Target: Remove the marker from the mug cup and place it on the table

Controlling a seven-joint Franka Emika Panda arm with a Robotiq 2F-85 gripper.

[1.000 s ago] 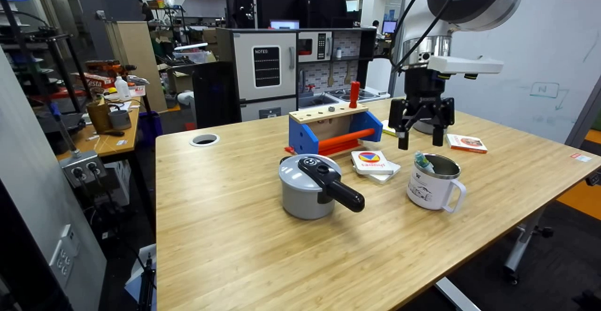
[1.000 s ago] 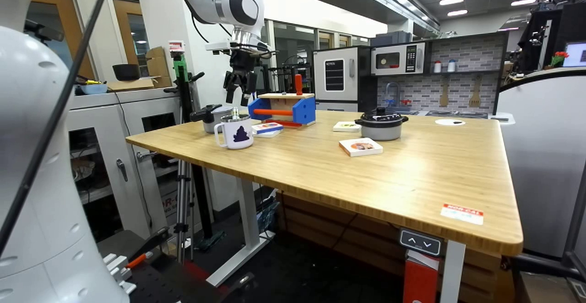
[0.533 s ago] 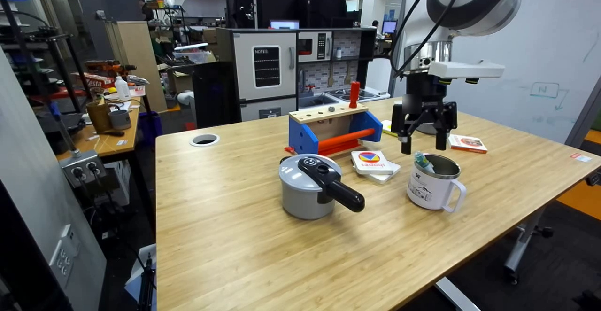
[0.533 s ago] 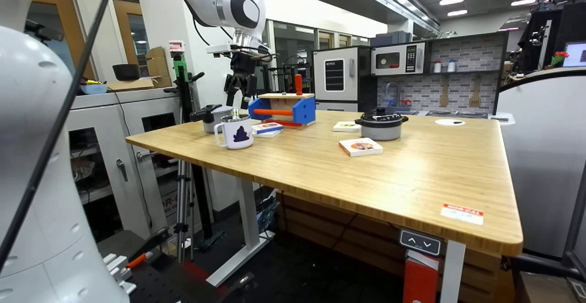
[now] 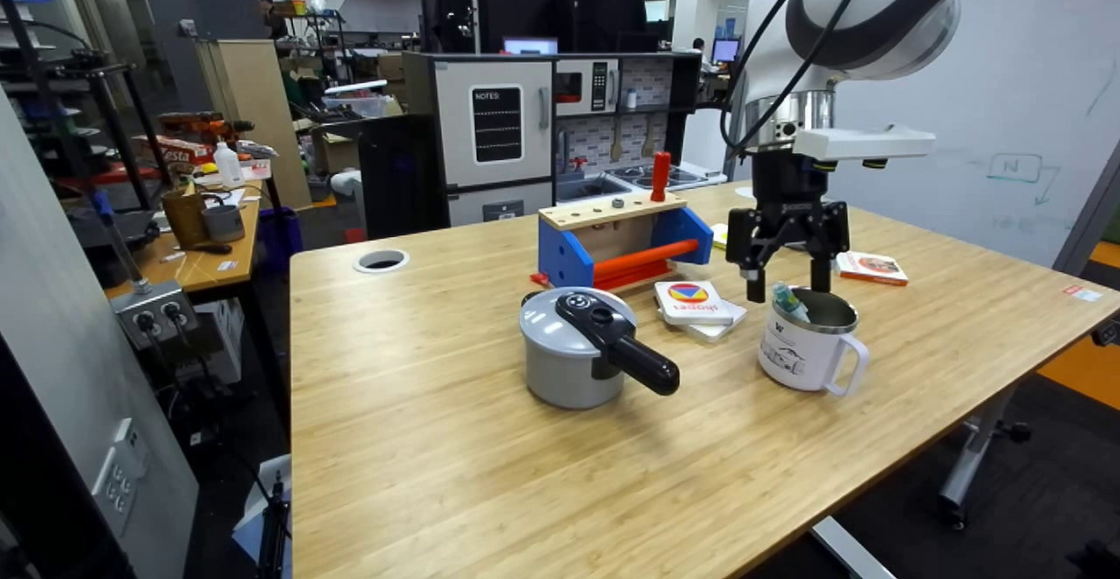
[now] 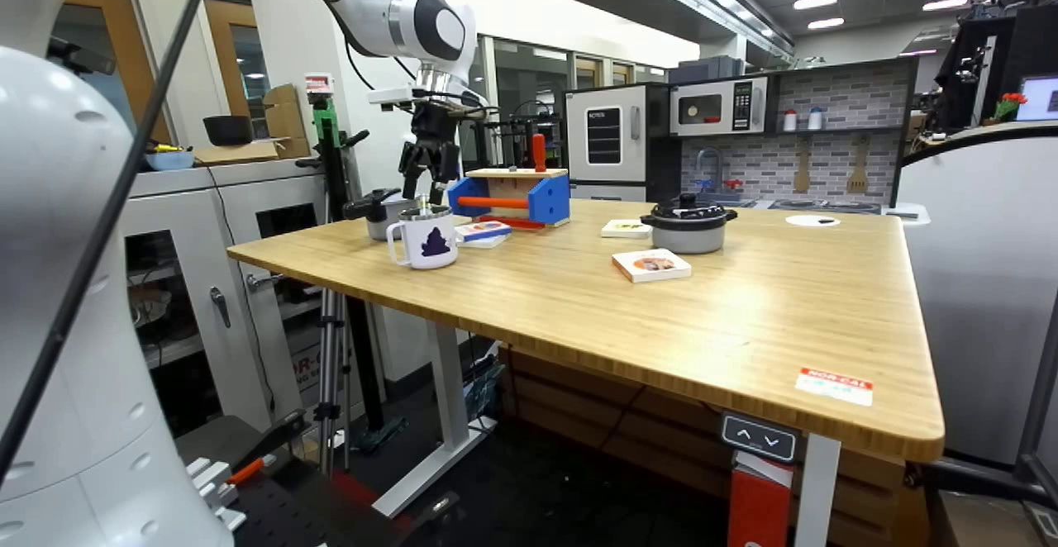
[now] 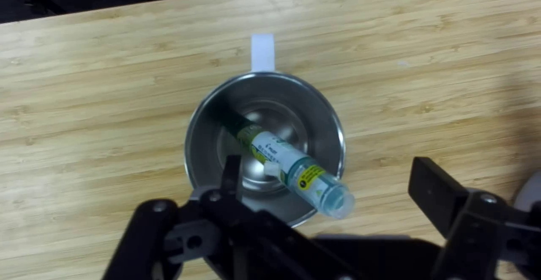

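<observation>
The white mug cup (image 5: 801, 352) stands upright on the pale wood table (image 5: 455, 474); it also shows in an exterior view (image 6: 426, 243). The greenish marker (image 7: 287, 159) leans inside the mug, its clear-blue end sticking out past the rim in the wrist view. Its tip also shows in both exterior views (image 5: 791, 303) (image 6: 424, 202). My gripper (image 5: 787, 290) is open and empty, pointing down just above the mug's rim. In the wrist view the gripper (image 7: 327, 166) has its fingers on either side of the marker's upper end, not touching it.
A grey toy pot with a black handle (image 5: 573, 360) and stacked small books (image 5: 694, 303) are near the mug. A blue toy workbench (image 5: 560, 251) is behind them. A lidded pot (image 6: 688, 233) and another book (image 6: 651, 266) lie farther along. The mug's handle (image 7: 262, 53) faces the table edge.
My gripper has come down toward the mug and stays open. It has also shifted slightly sideways in the last half second. The mug and marker have not moved.
</observation>
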